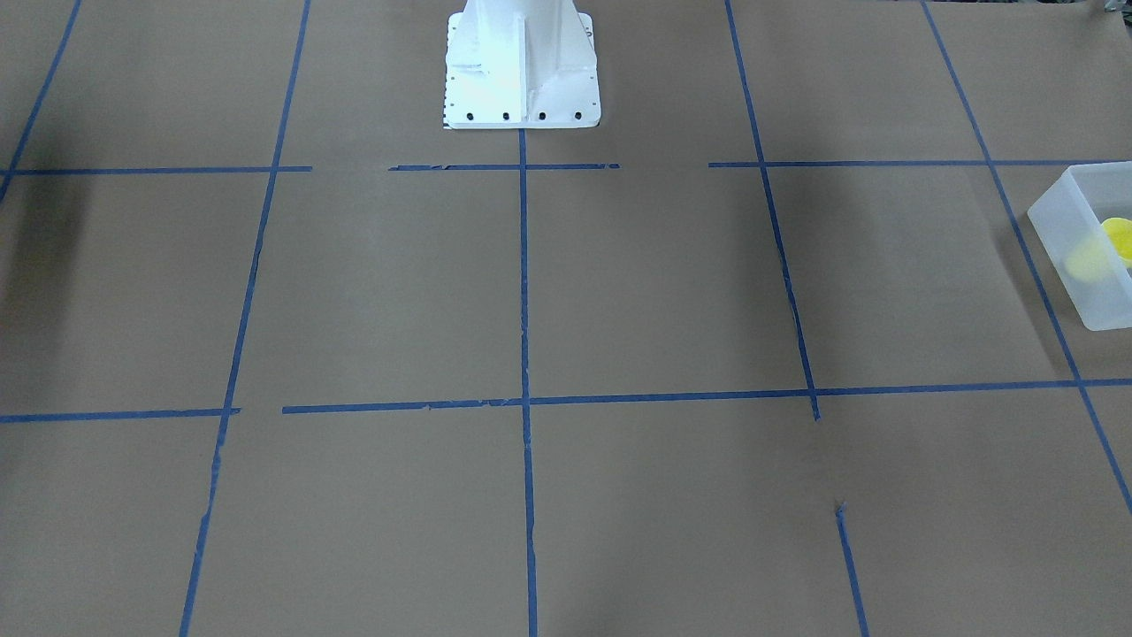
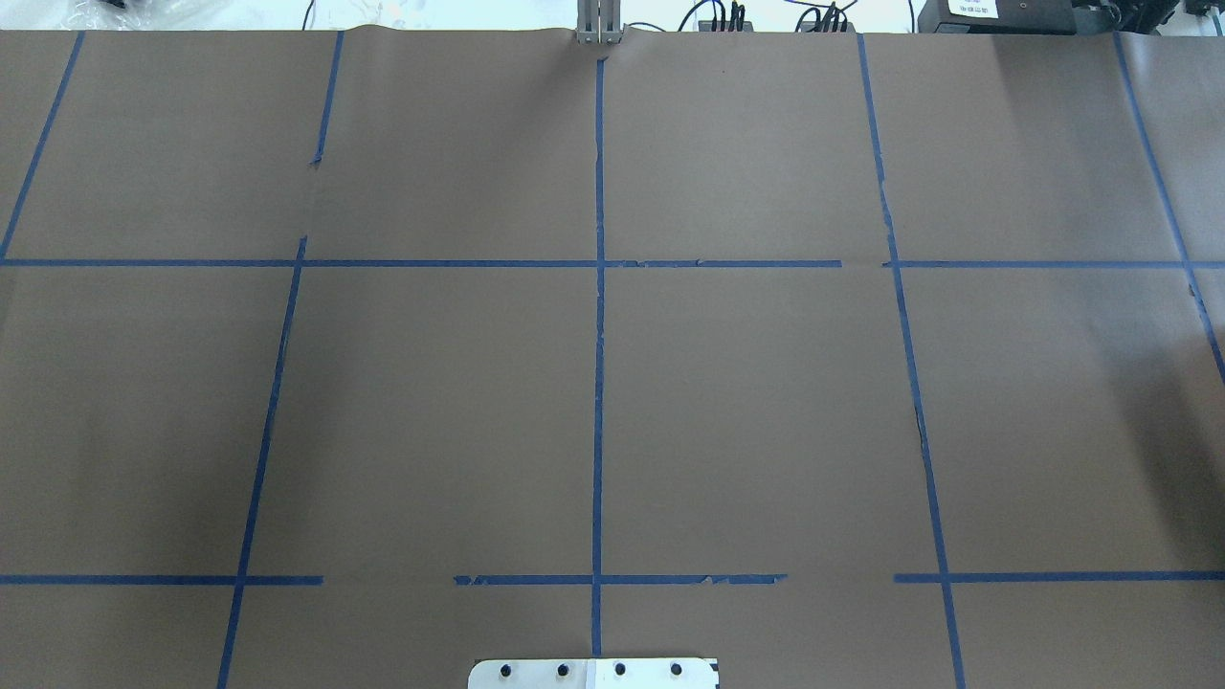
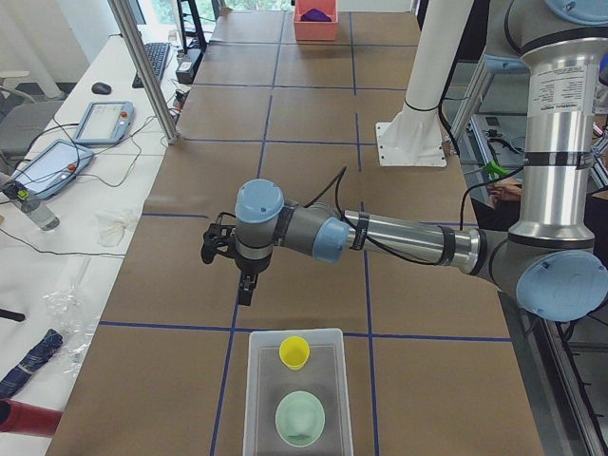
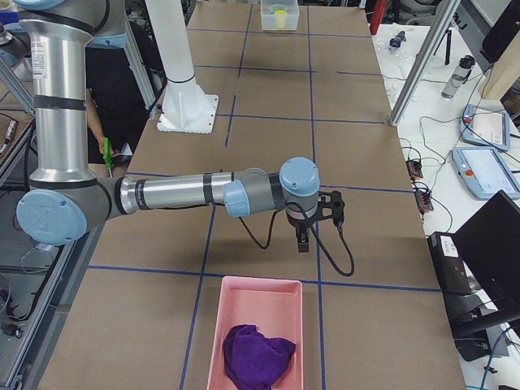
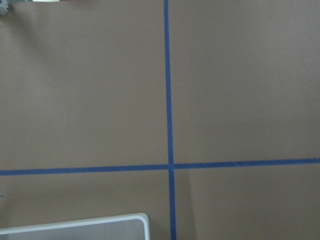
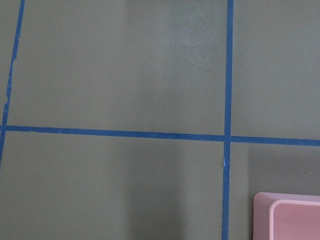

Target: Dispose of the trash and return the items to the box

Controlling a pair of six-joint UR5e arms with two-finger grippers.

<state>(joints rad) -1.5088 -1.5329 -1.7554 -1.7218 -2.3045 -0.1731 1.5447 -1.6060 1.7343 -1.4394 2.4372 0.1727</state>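
Observation:
The translucent box (image 3: 253, 399) stands at the table's left end. In it a small yellow cup (image 3: 294, 352) stands upright beside a pale green round dish (image 3: 300, 416). The box (image 1: 1061, 221) and cup (image 1: 1118, 237) also show at the right edge of the front-facing view, and a box corner (image 5: 100, 221) shows in the left wrist view. My left gripper (image 3: 245, 288) hangs above the table just short of the box. My right gripper (image 4: 302, 242) hangs above the table near a pink bin. I cannot tell whether either gripper is open or shut.
A pink bin (image 4: 218, 341) at the table's right end holds a crumpled purple cloth (image 4: 258, 353); its corner (image 6: 287, 212) shows in the right wrist view. The white robot base (image 1: 522, 75) stands at the table's edge. Blue tape lines grid the brown paper.

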